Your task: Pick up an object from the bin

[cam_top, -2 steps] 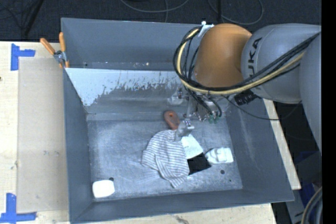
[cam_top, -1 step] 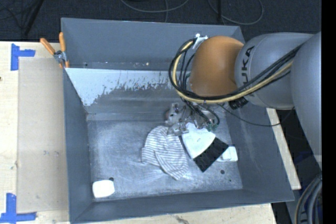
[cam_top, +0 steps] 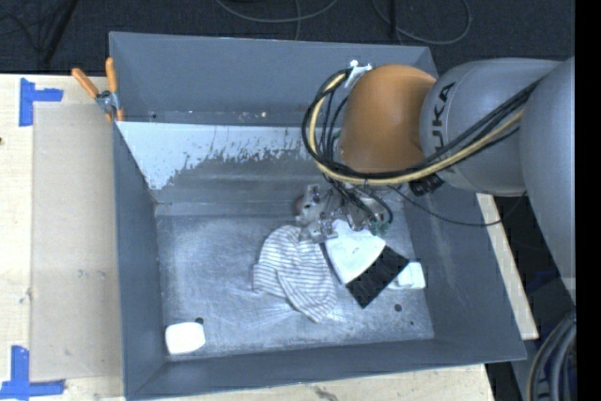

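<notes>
Grey/wht striped cloth [cam_top: 293, 275], crumpled, lying loose approx centre of bin [cam_top: 197, 244] floor, slightly twd front

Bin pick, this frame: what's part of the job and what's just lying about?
Job: gripper; striped cloth in the middle of the bin, its upper edge by the gripper.
Lying about: black-and-white pad right of the cloth; white block in the lower-left corner.

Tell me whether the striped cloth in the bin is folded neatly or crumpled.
Crumpled: the striped cloth lies bunched in uneven wrinkles on the floor of the bin, with no flat folds, beside the gripper.
</notes>
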`<state>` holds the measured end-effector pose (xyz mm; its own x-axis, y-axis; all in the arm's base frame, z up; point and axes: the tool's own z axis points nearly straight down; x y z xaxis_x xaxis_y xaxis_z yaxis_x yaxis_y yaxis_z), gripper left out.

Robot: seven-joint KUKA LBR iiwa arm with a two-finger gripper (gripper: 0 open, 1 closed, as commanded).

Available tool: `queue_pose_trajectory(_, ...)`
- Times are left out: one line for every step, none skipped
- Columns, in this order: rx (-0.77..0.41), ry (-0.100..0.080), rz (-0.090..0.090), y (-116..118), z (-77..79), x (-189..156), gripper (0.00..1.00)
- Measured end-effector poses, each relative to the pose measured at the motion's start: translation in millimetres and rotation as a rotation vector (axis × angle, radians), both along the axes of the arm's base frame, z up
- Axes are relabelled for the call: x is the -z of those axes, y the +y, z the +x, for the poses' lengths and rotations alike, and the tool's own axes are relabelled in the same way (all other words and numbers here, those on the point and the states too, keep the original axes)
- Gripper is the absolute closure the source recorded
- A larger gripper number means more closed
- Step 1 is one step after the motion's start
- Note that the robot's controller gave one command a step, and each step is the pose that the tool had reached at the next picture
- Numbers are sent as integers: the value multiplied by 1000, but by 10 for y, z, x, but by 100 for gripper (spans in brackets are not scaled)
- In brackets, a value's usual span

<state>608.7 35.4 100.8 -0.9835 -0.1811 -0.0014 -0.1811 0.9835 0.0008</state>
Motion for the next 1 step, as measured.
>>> queue_pose_trajectory(-29, 0, 0, -24, -64, -1173, 100)
